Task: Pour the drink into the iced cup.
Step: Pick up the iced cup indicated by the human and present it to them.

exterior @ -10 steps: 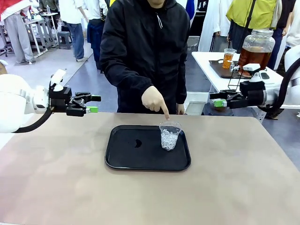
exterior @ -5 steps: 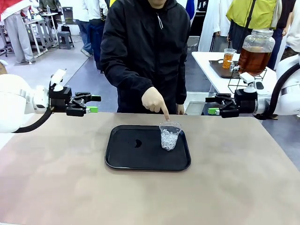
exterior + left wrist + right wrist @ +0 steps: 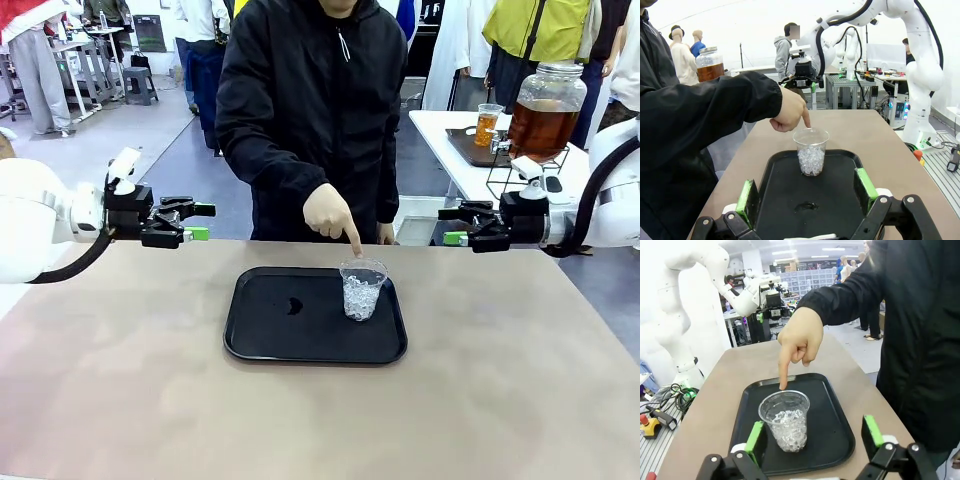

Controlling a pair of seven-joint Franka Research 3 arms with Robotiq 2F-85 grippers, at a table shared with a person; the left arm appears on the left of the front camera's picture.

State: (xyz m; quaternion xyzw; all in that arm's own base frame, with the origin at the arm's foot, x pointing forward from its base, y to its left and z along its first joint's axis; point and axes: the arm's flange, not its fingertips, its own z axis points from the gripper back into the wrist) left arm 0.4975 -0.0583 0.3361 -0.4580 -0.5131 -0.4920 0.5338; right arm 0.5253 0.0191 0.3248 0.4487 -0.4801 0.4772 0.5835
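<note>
- Fingers (image 3: 197,234) on left gripper (image 3: 200,222) and right gripper (image 3: 452,226) gape wide, empty.
- Between them, iced cup (image 3: 361,290) on tray (image 3: 240,345), a person's hand (image 3: 328,213) pointing in.
- Drink (image 3: 543,125) sits in its jar beyond the right fingers; nothing poured yet, so fetching it looks next.

The person's hand (image 3: 330,215), forefinger pointing down at the far rim of the iced cup (image 3: 362,289), partly blocks approach from above and from the far side, whereas the cup's near side and both flanks, over the black tray (image 3: 270,338) and bare table (image 3: 500,400), stand unobstructed.
</note>
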